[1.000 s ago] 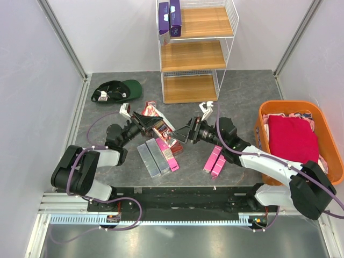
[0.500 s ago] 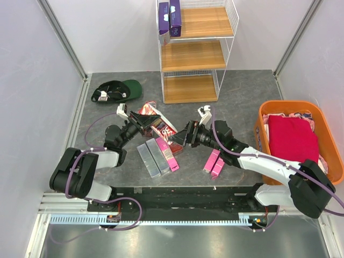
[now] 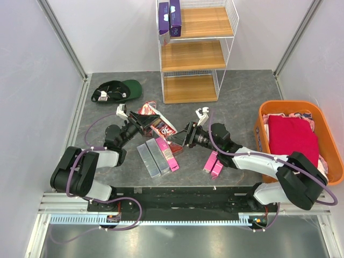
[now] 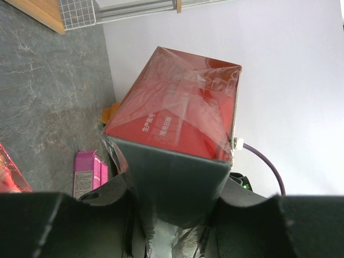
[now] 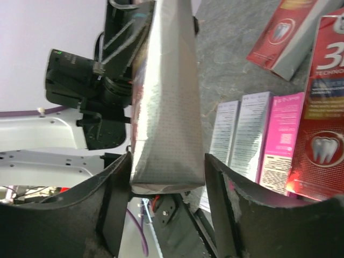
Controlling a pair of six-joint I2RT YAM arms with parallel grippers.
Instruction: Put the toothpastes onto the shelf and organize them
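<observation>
Two end effectors now meet on one carton. Over the last second the right end effector (image 5: 167,161) has come down a little, and its fingers have drawn in from wide spread to roughly half that. They now flank the far end of the dark red carton (image 4: 177,123). The left end effector (image 4: 172,200) pinches that carton by its near end, raised above the bench (image 3: 242,91) between the two arms. The right fingers stand hard by both sides of the carton, but from the wrist view we cannot tell whether they already bear on it.

We read this as a hand-over in progress. If it is, the left grip should not let go before the right one is firm.

The carton is long and slim, with a glossy red face carrying small white print and a silver-grey side turned to the right wrist camera. Its end flap looks slightly creased.

The shelf (image 3: 199,56) stands at the far side of the bench, well apart, with two purple cartons (image 3: 170,19) upright on its top board.
</observation>
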